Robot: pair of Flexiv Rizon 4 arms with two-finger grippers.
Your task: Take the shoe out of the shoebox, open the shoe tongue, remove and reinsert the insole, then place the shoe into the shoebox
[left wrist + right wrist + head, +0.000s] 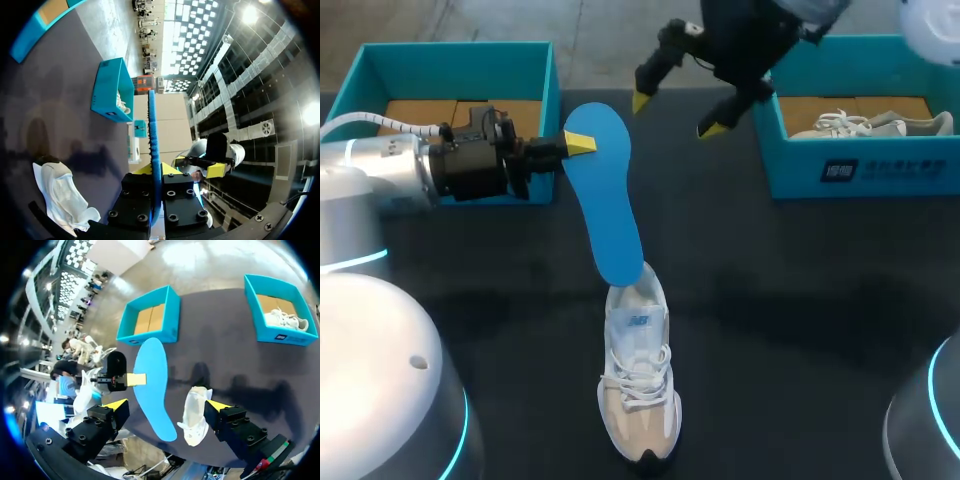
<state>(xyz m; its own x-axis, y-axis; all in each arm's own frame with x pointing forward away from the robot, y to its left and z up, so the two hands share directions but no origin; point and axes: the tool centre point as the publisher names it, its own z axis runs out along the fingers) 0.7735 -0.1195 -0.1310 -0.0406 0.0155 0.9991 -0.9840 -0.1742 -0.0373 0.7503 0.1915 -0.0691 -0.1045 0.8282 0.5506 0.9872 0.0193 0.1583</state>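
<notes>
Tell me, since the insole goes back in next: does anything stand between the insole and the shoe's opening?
Nothing visible does. The left gripper holds the insole in its jaws, lower end at the heel opening of the shoe. The right gripper hangs open by the right shoebox, clear of that path.

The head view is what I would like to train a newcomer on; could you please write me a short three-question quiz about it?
1. True or false: the left gripper is shut on the blue insole.
2. The right gripper is: A) open and holding nothing; B) shut on the shoe; C) shut on a shoebox.
3. Where does the white shoe nearest the robot sit?
Key: 1 true; 2 A; 3 on the table, outside the left shoebox and the right shoebox.
</notes>
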